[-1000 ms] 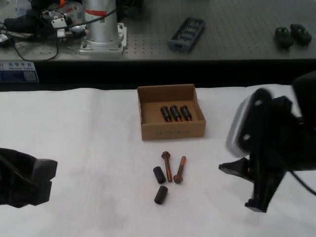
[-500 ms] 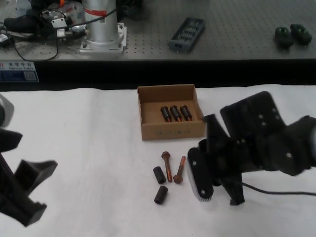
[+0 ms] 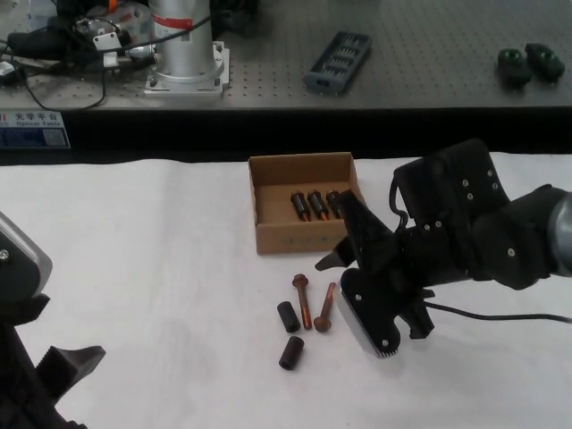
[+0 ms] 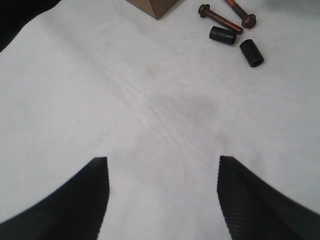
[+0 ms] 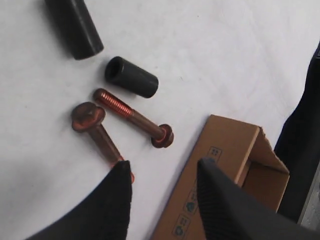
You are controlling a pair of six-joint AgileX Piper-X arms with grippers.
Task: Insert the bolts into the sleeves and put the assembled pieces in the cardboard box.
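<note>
Two copper bolts [image 3: 302,299] [image 3: 326,307] and two black sleeves [image 3: 287,315] [image 3: 290,351] lie loose on the white cloth in front of the cardboard box [image 3: 268,234]. Three assembled pieces [image 3: 317,205] lie inside the box. My right gripper [image 3: 342,268] hovers open just right of the bolts. In the right wrist view its fingers [image 5: 112,200] straddle the threaded end of one bolt [image 5: 97,132]; the other bolt [image 5: 132,116] and a sleeve [image 5: 131,76] lie just beyond. My left gripper [image 4: 162,200] is open over bare cloth at the near left, with the bolts [image 4: 220,19] and sleeves [image 4: 222,35] far ahead.
A black ledge runs behind the cloth, and beyond it a perforated bench holds a metal post [image 3: 183,45], cables, a dark rack [image 3: 338,61] and two dark knobs [image 3: 529,63]. A cable [image 3: 500,315] trails from the right arm across the cloth.
The right arm has swung in from the right edge toward the bolts, and its gripper now hangs beside them. The left arm has shifted lower at the near left corner.
</note>
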